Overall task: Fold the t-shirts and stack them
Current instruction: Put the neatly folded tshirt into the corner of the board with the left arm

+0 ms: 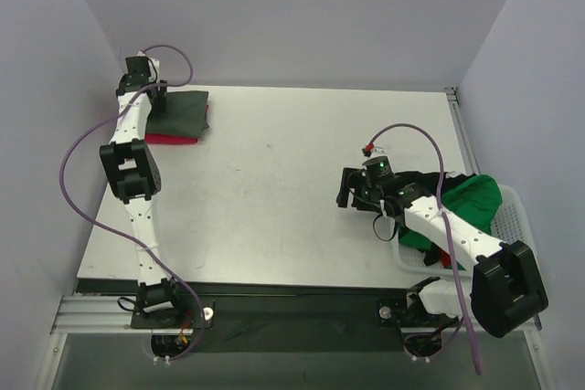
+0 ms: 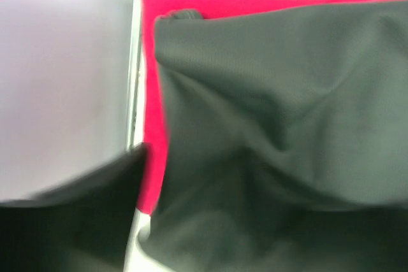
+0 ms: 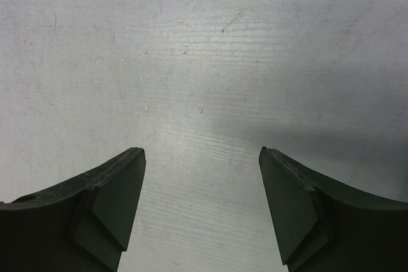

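Lying stacked — two t-shirts [image 1: 183, 109]; two more in one basket [image 1: 514, 216]

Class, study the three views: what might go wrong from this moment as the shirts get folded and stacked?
The left gripper is right against the rumpled dark grey-green shirt; lifting away may snag it and undo the fold.
That stack, on the magenta-red shirt, lies at the edge of the table and might slide off.
The open right gripper may drag the white basket when pulling the green shirt.
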{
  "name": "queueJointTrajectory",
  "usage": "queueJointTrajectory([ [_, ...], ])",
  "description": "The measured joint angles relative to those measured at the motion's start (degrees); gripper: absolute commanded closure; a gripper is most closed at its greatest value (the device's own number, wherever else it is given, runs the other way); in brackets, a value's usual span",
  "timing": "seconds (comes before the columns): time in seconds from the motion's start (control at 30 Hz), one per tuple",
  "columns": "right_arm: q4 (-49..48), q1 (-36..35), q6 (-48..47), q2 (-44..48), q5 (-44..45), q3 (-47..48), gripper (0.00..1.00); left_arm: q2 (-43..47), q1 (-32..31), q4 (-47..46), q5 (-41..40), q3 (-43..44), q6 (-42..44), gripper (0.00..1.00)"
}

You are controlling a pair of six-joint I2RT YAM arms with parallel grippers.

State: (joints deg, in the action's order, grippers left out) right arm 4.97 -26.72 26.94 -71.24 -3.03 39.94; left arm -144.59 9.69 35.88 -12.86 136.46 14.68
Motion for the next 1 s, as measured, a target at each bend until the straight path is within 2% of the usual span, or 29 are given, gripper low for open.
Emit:
queueJointTrajectory([
  [0.07, 0.0, -0.02, 0.02, 0.0, 0.0, 0.0, 0.25, -0.13, 0.07, 0.48, -1.99, 0.39, -1.77, 0.03],
  [0.17, 0.02, -0.35, 0.0, 0.07, 0.02, 0.0, 0.25, 0.13, 0.2, 0.22, -4.85, 0.13, -4.22, 0.03],
  [0.3, 0.04, -0.68, 0.0, 0.83, 0.02, 0.0, 0.25, 3.82, 0.13, -0.44, -8.66, -5.75, -8.44, 0.03],
  [0.43, 0.07, -1.09, 0.02, 2.4, 0.04, -0.02, 0.25, 12.24, -0.66, -2.73, -11.61, -15.87, -12.76, 0.03],
  [0.57, 0.09, -1.97, 0.02, 4.26, 0.31, -0.24, 0.24, 25.75, -3.56, -8.9, -13.75, -29.97, -16.74, 0.03],
  [0.7, 0.28, -3.13, 0.02, 6.58, 1.18, -0.9, 0.24, 40.11, -11.28, -17.03, -15.96, -43.85, -19.37, 0.03],
  [0.83, 0.9, -4.39, 0.0, 9.94, 3.37, -1.27, 0.23, 53.79, -24.02, -24.68, -17.31, -58.03, -21.29, 0.03],
  [1.0, 2.23, -5.03, 0.02, 13.33, 6.73, -1.31, 0.23, 64.39, -36.44, -31.41, -17.66, -74.88, -23.87, 0.03],
])
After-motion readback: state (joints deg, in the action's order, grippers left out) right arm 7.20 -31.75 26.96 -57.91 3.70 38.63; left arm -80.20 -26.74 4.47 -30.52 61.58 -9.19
